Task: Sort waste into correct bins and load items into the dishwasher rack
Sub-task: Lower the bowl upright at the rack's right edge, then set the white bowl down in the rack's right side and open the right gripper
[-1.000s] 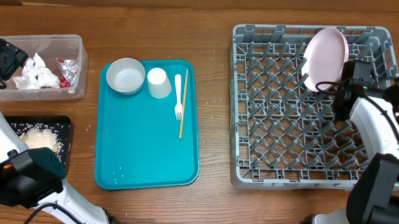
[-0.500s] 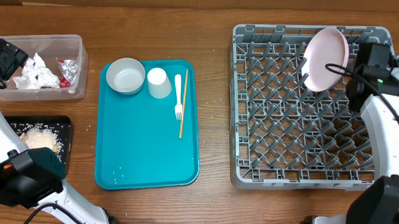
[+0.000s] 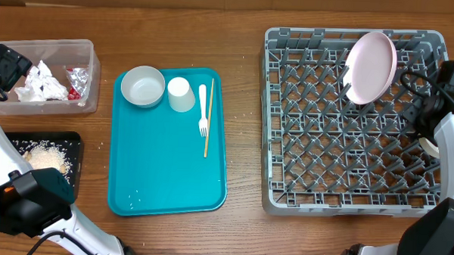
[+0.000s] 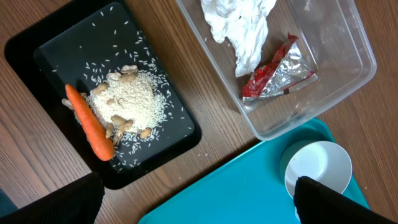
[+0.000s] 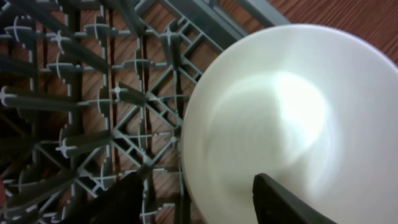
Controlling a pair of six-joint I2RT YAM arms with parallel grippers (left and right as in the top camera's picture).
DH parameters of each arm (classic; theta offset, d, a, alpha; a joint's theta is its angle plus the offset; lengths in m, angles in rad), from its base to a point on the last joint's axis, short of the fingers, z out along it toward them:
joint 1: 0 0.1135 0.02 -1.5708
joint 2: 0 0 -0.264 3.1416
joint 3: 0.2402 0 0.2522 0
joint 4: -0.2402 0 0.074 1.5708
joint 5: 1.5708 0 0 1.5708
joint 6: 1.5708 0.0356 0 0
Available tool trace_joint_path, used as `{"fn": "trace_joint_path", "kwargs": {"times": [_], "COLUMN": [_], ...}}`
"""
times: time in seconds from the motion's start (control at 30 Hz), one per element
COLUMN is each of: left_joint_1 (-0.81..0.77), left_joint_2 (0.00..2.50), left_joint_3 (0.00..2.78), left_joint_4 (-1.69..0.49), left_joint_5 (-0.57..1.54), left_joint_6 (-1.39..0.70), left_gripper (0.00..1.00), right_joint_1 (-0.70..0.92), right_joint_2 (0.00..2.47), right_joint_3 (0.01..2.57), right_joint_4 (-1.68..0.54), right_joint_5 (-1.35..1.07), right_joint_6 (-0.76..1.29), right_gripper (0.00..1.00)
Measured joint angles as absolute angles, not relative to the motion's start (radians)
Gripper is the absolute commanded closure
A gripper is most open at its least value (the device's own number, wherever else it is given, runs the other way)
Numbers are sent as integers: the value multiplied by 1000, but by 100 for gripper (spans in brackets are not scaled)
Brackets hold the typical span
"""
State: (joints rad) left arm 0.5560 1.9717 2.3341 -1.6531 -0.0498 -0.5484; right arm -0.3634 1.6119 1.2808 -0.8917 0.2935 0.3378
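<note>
Overhead: the pink plate (image 3: 371,67) leans at 1 o'clock in the dishwasher rack (image 3: 338,208). Left wrist: the left gripper (image 4: 199,185) is spread wide and empty; the carrot (image 4: 90,122) lies at 9 o'clock in the black tray (image 4: 59,53). Right wrist: the right gripper (image 5: 199,186) is spread, clasping nothing, with a white bowl (image 5: 280,124) at 2 o'clock.

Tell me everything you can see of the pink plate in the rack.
The pink plate is pale, round and smooth, with a shallow raised rim, seemingly plastic. It stands on edge, tilted, held up between pegs in the dishwasher rack, toward its upper right corner in the overhead view. Nothing grips it.
</note>
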Motion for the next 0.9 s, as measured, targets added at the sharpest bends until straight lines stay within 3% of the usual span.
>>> {"fn": "trace_joint_path", "kwargs": {"times": [0.03,0.13,0.23,0.63,0.9], "left_joint_1": [556,556,556,556,556], "left_joint_2": [1972,1972,1972,1972,1972], "left_joint_3": [2334,2334,2334,2334,2334], "left_joint_4": [-1653,-1653,-1653,-1653,-1653], "left_joint_5": [-50,-50,-50,-50,-50], "left_joint_6": [-548,-548,-548,-548,-548], "left_gripper": [0,0,0,0,0], "right_joint_1": [-364,-364,-364,-366,-366], "right_joint_2": [1616,1634,1645,1607,1501], "right_joint_3": [1281,1281,1281,1388,1445], "right_joint_4": [-893,-894,-894,-1076,-1149], "right_joint_5": [288,274,260,186,-159], "right_joint_6": [337,330,327,320,212], "right_gripper": [51,80,96,96,96]}}
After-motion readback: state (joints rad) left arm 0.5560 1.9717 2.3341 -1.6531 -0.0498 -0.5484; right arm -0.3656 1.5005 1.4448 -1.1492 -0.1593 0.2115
